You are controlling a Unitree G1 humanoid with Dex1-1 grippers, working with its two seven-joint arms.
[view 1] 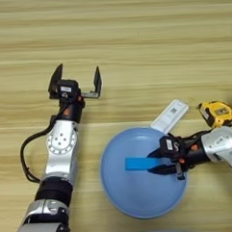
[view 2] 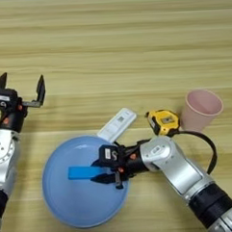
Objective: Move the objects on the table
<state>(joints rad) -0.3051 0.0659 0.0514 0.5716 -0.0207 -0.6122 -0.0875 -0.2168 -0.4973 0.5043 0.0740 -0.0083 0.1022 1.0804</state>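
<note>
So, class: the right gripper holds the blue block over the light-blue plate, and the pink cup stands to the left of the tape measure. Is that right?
Not quite. In the right eye view the pink cup stands to the right of the tape measure, not the left. The rest holds: the right gripper holds the blue block over the light-blue plate.

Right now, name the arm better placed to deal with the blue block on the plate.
Right. The right gripper is over the light-blue plate with its fingers at the end of the blue block. The left gripper hangs open over bare table, away from the plate.
</note>
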